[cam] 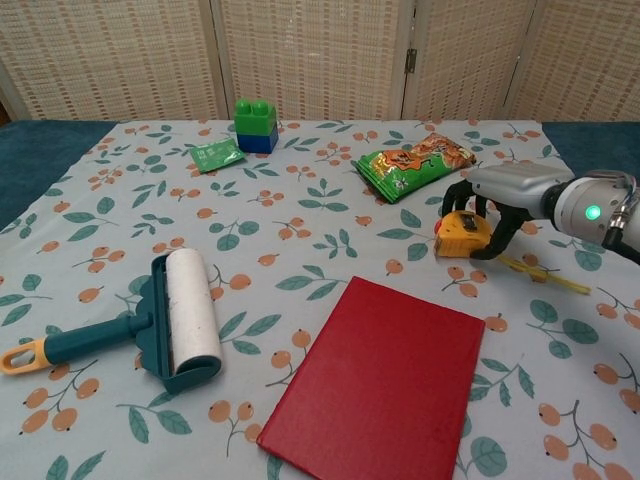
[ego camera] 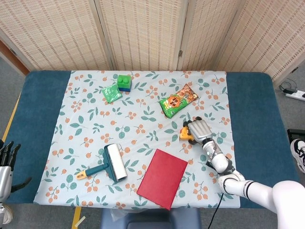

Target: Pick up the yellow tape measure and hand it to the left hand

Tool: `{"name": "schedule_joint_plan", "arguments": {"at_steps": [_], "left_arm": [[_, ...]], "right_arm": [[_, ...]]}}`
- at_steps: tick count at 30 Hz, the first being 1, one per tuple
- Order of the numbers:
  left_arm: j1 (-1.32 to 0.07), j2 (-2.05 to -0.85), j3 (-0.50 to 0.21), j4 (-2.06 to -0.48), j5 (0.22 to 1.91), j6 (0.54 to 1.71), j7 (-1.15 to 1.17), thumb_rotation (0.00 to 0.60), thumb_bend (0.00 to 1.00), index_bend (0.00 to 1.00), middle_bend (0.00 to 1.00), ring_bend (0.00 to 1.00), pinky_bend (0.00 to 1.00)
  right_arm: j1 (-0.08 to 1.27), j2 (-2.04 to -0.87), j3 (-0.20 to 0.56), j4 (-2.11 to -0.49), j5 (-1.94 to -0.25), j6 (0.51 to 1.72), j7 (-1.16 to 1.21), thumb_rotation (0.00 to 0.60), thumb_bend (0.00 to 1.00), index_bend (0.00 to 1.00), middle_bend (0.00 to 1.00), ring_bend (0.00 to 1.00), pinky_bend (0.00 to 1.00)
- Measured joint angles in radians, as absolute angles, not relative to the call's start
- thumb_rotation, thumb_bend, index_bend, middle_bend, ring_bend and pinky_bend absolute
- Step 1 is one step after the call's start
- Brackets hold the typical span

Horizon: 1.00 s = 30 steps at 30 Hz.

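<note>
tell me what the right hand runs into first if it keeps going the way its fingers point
The right hand has its fingers curled down around the yellow tape measure, so that comes first; just past it lies the snack bag, though depth is unclear.

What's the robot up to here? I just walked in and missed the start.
The right hand is curled over the yellow tape measure, which sits on the floral tablecloth just below the snack bag. It appears to be closing on it, not lifting yet. The left hand waits, fingers apart and holding nothing, off the table's left edge.
</note>
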State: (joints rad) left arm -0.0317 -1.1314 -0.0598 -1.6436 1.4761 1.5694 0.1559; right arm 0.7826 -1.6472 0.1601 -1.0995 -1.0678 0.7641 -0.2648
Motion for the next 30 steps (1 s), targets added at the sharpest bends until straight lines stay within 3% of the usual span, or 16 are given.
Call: {"name": "schedule_joint_plan", "arguments": {"at_steps": [4, 9, 15, 22, 30], "left_arm": [[-0.051, -1.137, -0.074, -1.647, 1.497, 1.569, 0.130, 0.600, 0.15, 0.05, 0.03, 0.03, 0.00], [-0.095, -1.144, -0.105, -1.684, 1.515, 1.550, 0.078, 0.600, 0.15, 0.05, 0.05, 0.08, 0.08], [-0.209, -1.160, -0.170, -1.732, 1.538, 1.478, 0.012, 0.600, 0.15, 0.05, 0.07, 0.08, 0.05], [-0.356, -1.219, -0.249, -1.763, 1.519, 1.360, 0.014, 0.600, 0.15, 0.05, 0.07, 0.08, 0.05], [-0.488, -1.306, -0.291, -1.759, 1.473, 1.250, 0.074, 0.600, 0.15, 0.05, 0.07, 0.07, 0.04]], "right_arm": [[0.773, -1.638, 0.173, -1.130, -1.092, 0.798, -0.219, 0.600, 0.43, 0.59, 0.47, 0.49, 0.24], [0.750, -1.621, 0.195, -1.201, -1.137, 0.848, -0.103, 0.600, 0.45, 0.60, 0.48, 0.51, 0.24], [0.722, -1.621, 0.225, -1.302, -1.210, 0.927, 0.077, 0.600, 0.45, 0.60, 0.48, 0.52, 0.25], [0.710, -1.679, 0.257, -1.370, -1.275, 0.994, 0.238, 0.600, 0.45, 0.60, 0.47, 0.51, 0.25], [0.734, -1.784, 0.280, -1.351, -1.318, 1.022, 0.347, 0.600, 0.45, 0.60, 0.47, 0.52, 0.26]]}}
